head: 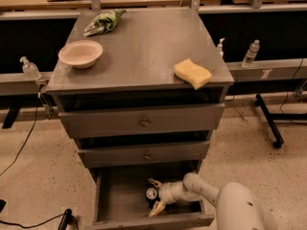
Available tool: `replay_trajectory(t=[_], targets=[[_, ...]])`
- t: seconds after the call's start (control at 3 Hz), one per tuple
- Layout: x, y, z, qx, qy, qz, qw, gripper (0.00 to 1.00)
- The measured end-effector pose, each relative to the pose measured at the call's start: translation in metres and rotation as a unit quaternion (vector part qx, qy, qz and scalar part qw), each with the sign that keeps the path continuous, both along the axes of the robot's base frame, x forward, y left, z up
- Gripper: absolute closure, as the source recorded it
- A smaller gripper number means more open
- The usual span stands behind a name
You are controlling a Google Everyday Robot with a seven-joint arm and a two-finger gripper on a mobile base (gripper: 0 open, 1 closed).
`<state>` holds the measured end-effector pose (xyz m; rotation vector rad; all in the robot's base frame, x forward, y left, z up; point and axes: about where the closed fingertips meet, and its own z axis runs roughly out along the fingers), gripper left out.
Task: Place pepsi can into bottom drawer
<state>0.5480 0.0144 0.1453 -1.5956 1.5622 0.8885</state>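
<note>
The bottom drawer (122, 198) of the grey cabinet is pulled out. The pepsi can (151, 194) sits inside it near the middle, dark, with its silver top showing. My gripper (155, 196) reaches into the drawer from the right. Its two pale fingers (157, 208) are spread apart on either side of the can, one behind it and one in front, and stand clear of it. The white arm (230, 205) comes in from the lower right corner.
The two upper drawers (144, 122) with round knobs are partly open. On the cabinet top are a white bowl (80, 53), a green bag (103, 22) and a yellow sponge (192, 73). Water bottles (251, 53) stand behind, and a black stand foot (268, 121) is at the right.
</note>
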Motion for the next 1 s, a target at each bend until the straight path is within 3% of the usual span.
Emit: replay_trajectory(t=[0.33,0.67,1.0], targets=[[0.002,-0.01,0.023,0.005,-0.027,-0.013,0.9995,0.2],[0.0,-0.042,0.053,0.019,-0.054,-0.044,0.9974,0.49],[-0.007,-0.073,0.077,0.036,-0.064,-0.061,0.9954,0.27]])
